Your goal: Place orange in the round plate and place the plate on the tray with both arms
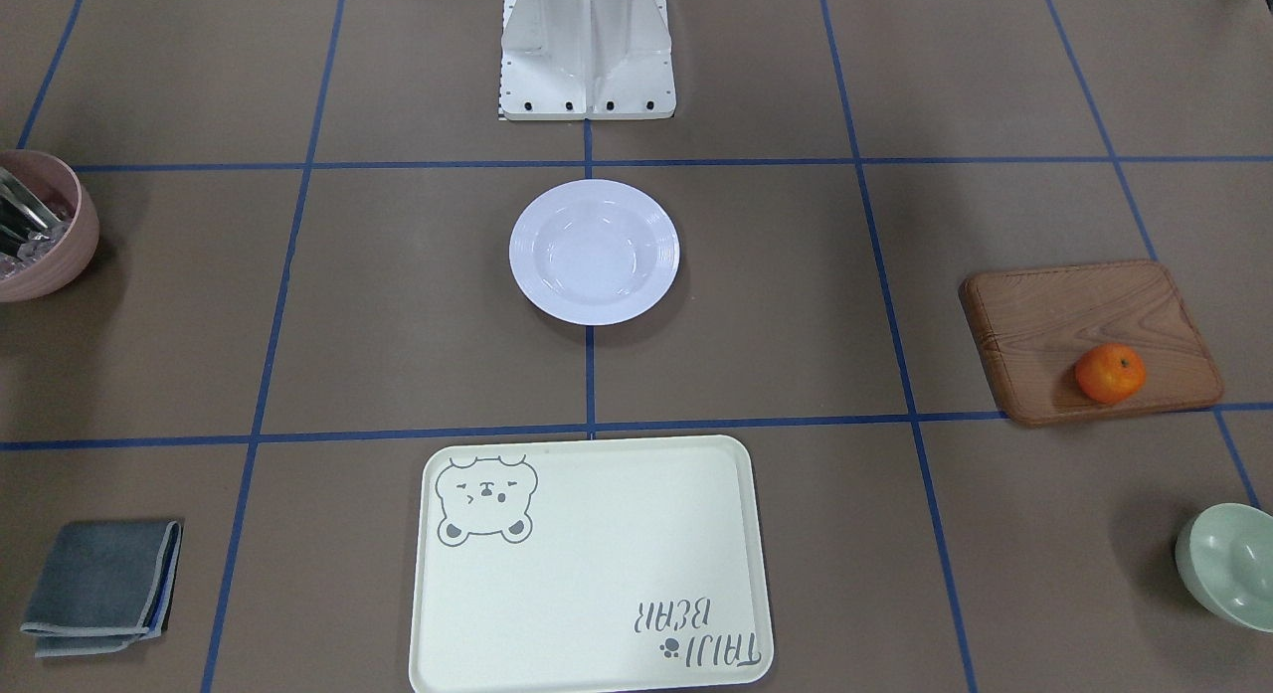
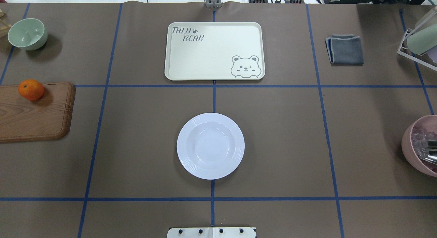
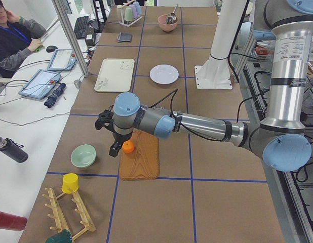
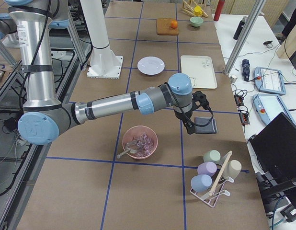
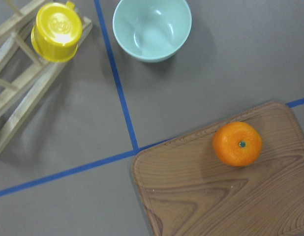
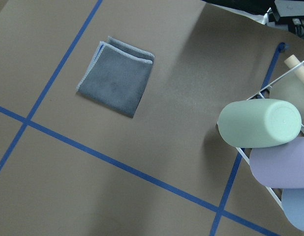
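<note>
The orange (image 1: 1110, 373) lies at a corner of a brown wooden board (image 2: 34, 113), on my left side. The white round plate (image 2: 210, 145) sits empty at the table's middle. Beyond it lies the cream tray (image 2: 215, 50) with the bear drawing, nothing on it. My left gripper (image 3: 114, 148) hangs over the board's edge close beside the orange (image 3: 127, 147); it is open. My right gripper (image 4: 188, 128) hovers over the grey cloth (image 4: 205, 125) far right, also open. Neither wrist view shows fingers.
A pale green bowl (image 2: 27, 33) and a wooden rack with a yellow cup (image 5: 56, 30) stand past the board. A pink bowl (image 2: 421, 145) of clear pieces and a rack of pastel cups (image 6: 260, 123) are on the right. A person (image 3: 14, 38) sits at a side desk.
</note>
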You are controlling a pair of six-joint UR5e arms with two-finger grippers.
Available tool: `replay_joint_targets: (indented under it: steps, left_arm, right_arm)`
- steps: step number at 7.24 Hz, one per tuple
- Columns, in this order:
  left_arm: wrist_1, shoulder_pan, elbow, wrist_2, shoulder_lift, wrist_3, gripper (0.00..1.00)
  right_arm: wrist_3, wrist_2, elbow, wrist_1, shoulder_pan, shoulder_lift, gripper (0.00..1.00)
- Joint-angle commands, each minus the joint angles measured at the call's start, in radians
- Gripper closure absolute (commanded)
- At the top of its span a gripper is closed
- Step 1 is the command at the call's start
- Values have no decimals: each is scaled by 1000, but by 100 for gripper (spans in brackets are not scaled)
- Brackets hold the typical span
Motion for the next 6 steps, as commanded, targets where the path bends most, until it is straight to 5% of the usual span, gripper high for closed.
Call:
replay_joint_targets:
  steps: [1,4,6]
  left_arm:
    - [-38,0,26,-5,-29,1,2]
    - [-158,61,22,0,-57,-48,2]
    - [-196,211,25,6,-56,-260,2]
  right_arm:
    - [42,12,-20,181,0,-46,0]
    - [177,11,-11,244,-96,10,0]
    - [562,-108,24,242,-272,87,0]
